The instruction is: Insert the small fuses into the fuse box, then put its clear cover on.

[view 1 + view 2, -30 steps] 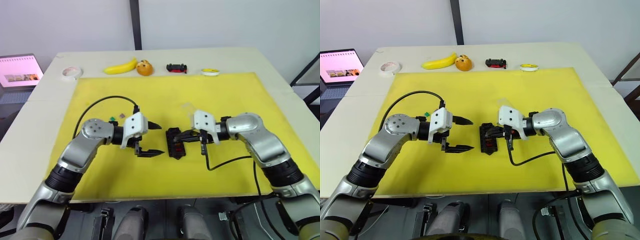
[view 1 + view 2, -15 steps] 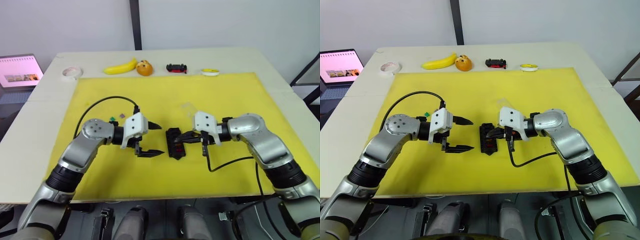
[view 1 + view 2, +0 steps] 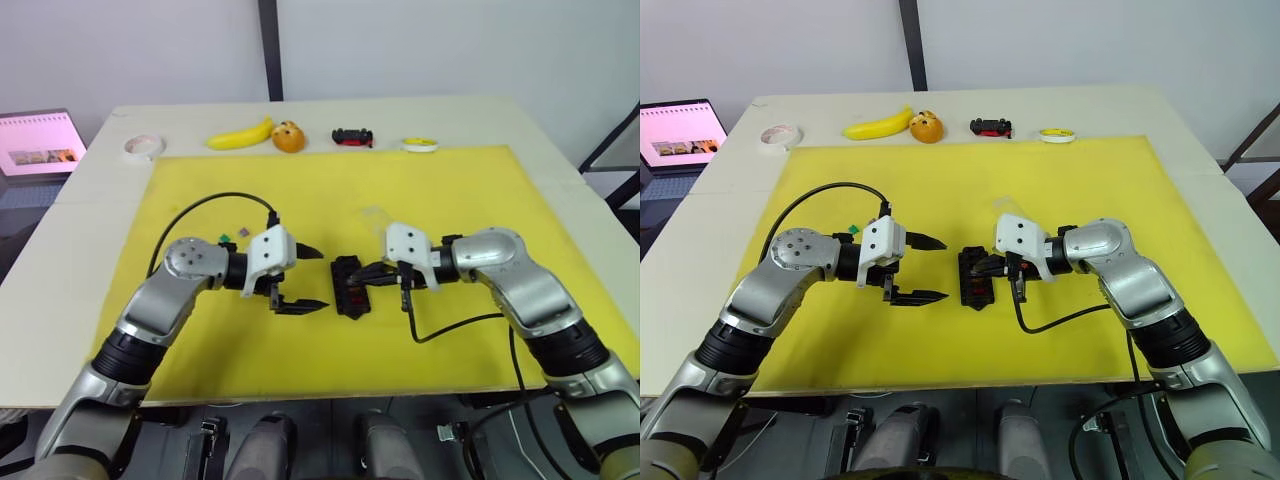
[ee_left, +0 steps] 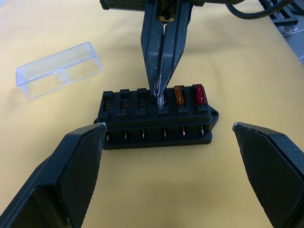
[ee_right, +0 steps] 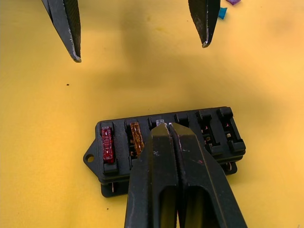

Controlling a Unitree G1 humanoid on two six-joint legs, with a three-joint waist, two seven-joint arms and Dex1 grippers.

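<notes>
Our right gripper (image 4: 160, 97), fingers pinched on a pale grey fuse (image 4: 160, 100), sits directly over the black rectangular fuse box's (image 4: 156, 118) third slot; left gripper (image 3: 305, 277) gapes beside it.

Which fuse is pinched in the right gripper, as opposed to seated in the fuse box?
The pale grey fuse, pinched by the right gripper over the fuse box; the orange fuse and red fuse sit seated beside it.

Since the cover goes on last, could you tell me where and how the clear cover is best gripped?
The clear cover lies on the mat beside the fuse box, apparently open side up. I would come from above and pinch its two long side walls at mid-length, since they are parallel and close enough for the fingers.
</notes>
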